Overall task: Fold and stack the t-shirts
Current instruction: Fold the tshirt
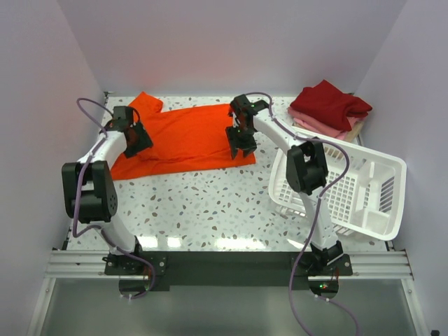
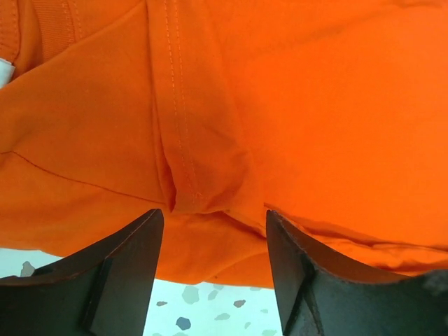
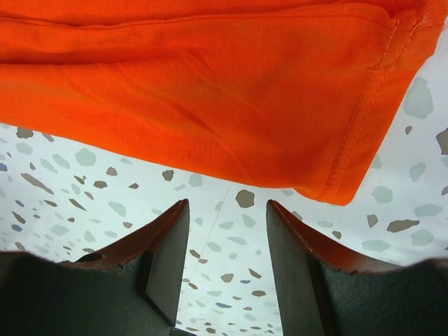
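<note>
A bright orange-red t-shirt (image 1: pixel 185 136) lies folded lengthwise on the speckled table, one sleeve pointing to the back left. My left gripper (image 1: pixel 137 142) hovers over its left end, open, with only cloth (image 2: pixel 210 140) beneath the jaws and nothing pinched. At the shirt's right end my right gripper (image 1: pixel 243 145) is open too; its view shows the hemmed corner (image 3: pixel 336 182) lying flat just beyond the fingertips. A stack of folded t-shirts (image 1: pixel 329 108), dark red on top of pink and beige, rests at the back right.
A white plastic lattice basket (image 1: pixel 353 189) lies tilted at the right, against the right arm. Pale walls close in the table on three sides. Speckled table surface (image 1: pixel 210 203) shows in front of the shirt.
</note>
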`<action>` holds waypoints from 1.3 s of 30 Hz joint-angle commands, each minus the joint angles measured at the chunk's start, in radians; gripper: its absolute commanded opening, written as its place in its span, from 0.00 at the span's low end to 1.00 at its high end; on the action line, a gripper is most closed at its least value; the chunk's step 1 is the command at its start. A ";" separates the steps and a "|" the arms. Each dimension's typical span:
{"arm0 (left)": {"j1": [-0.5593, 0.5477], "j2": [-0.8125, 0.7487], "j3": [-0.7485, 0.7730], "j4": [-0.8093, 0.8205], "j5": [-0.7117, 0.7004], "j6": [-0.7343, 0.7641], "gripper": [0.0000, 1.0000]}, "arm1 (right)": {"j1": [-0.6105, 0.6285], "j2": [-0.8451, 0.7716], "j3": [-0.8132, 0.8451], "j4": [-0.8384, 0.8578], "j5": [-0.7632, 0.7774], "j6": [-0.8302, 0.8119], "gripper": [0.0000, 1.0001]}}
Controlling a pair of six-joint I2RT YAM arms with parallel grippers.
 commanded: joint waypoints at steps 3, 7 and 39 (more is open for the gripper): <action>-0.008 0.023 0.066 -0.019 -0.077 -0.052 0.63 | 0.005 -0.101 -0.049 0.040 -0.038 0.010 0.52; -0.009 0.049 0.073 -0.020 -0.073 -0.058 0.61 | 0.003 -0.097 -0.053 0.041 -0.050 0.009 0.52; -0.012 0.162 0.060 -0.008 -0.071 -0.075 0.08 | 0.005 -0.104 -0.110 0.040 -0.062 0.005 0.52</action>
